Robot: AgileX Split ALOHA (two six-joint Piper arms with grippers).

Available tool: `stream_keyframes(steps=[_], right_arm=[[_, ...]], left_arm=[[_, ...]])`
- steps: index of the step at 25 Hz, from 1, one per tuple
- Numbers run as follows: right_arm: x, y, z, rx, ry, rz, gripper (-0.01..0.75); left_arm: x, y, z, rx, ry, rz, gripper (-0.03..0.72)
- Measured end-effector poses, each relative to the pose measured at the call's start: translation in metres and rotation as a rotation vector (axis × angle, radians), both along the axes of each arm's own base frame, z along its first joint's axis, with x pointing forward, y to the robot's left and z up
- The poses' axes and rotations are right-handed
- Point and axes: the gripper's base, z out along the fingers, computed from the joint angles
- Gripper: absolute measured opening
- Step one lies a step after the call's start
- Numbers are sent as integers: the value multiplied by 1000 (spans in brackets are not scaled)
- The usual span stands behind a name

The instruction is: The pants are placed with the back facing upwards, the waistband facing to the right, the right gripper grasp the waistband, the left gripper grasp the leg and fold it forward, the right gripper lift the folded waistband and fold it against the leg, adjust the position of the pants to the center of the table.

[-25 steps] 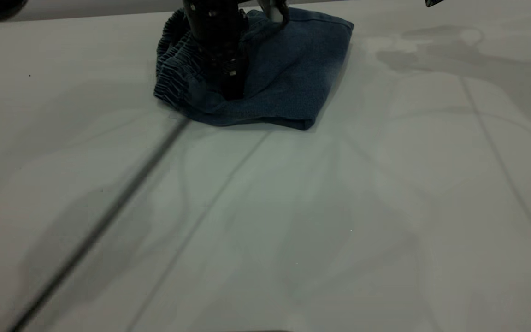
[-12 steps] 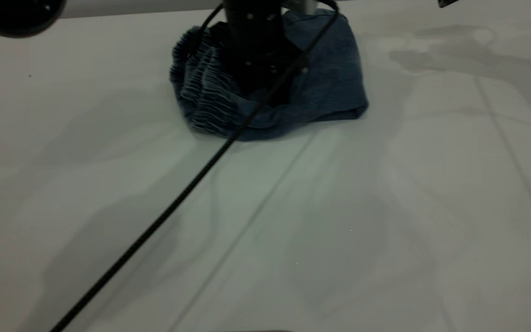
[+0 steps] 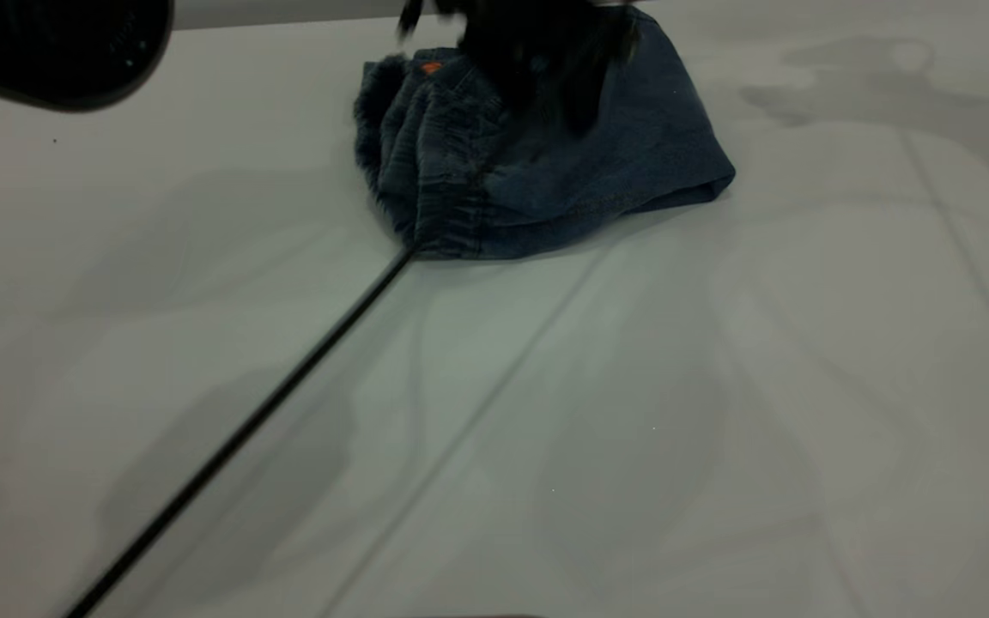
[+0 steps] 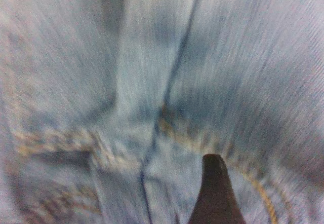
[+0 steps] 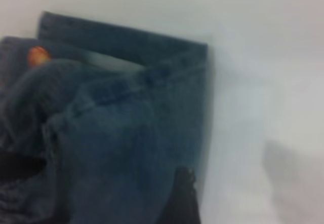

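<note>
The pants [image 3: 597, 146] lie folded into a compact blue denim bundle at the far middle of the table [image 3: 546, 412]. The ruched waistband [image 3: 426, 172] is bunched on the bundle's left side, with a small orange spot [image 3: 431, 66] showing above it. A blurred black gripper, which I take for my left gripper [image 3: 537, 60], is lifting away just above the bundle; its wrist view is filled with denim and yellow stitching [image 4: 167, 127] at very close range. My right gripper [image 5: 177, 198] hovers over the bundle's edge beside bare table. The printed leg is hidden in the fold.
A black cable [image 3: 237, 438] runs from the bundle's near left corner diagonally to the bottom left. A large black arm part [image 3: 57, 47] hangs over the far left corner. Bare table surface stretches in front of and to both sides of the bundle.
The pants bundle has slid to the right and the gripper is lifting off it, and the waistband has bunched up more. The black arm part at the top left has come further into view.
</note>
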Motion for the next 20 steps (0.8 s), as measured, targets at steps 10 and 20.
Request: stream_keyframes(steps=[10, 20], right_arm=[[-36, 4, 135, -20, -113, 65, 580], [-123, 5, 260, -61, -243, -13, 580]], left_arm=[[-2, 12, 96, -10, -209, 27, 461], [-38, 43, 239, -100, -469, 61, 461]])
